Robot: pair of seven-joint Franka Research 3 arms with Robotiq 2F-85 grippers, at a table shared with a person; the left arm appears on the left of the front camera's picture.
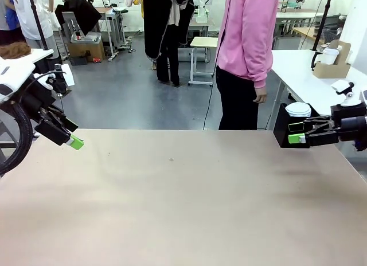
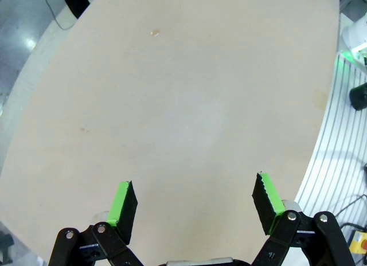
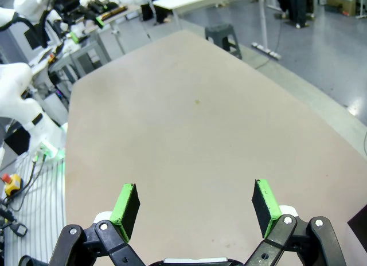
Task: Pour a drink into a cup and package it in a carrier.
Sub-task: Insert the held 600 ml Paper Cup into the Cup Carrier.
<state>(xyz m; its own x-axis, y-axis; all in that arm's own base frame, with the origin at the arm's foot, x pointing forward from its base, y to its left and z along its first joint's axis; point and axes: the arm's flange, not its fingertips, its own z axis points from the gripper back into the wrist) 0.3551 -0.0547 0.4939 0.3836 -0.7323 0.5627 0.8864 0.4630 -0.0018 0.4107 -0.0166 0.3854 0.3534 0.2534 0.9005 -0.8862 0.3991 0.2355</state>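
I am waiting at the start with my left gripper [image 2: 195,206] and right gripper [image 3: 196,206] both spread apart over the bare tan tabletop [image 1: 183,197], and I think the small brown cardboard carrier [image 1: 332,62] on the far white table must come closer first.

table [image 1: 183,208]: matt beige, smooth | pads [image 2: 123,202]: green, ridged rubber
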